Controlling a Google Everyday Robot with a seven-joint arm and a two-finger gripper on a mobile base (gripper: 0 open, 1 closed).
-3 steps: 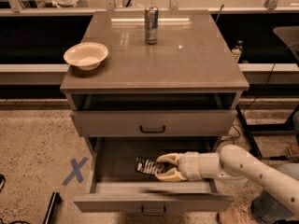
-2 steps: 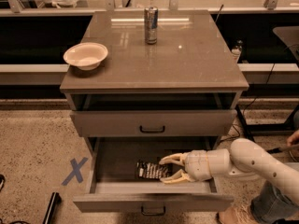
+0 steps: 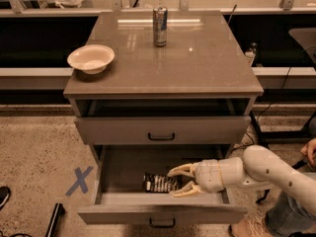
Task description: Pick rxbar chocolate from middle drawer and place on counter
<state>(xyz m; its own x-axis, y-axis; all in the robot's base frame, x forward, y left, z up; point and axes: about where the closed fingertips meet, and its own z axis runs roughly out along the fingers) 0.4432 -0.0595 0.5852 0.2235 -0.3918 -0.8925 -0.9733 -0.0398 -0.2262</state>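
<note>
One pincer closed, holding rxbar chocolate in middle drawer; glossy counter; speckled floor

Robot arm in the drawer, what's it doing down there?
The robot is fetching a snack bar. Its gripper reaches into the open middle drawer, with its fingers closed on the right end of the rxbar chocolate. The bar is held in the gripper, lifted off the drawer floor. It is meant to go up on the counter, where a silver can and a pale bowl stand.
</note>
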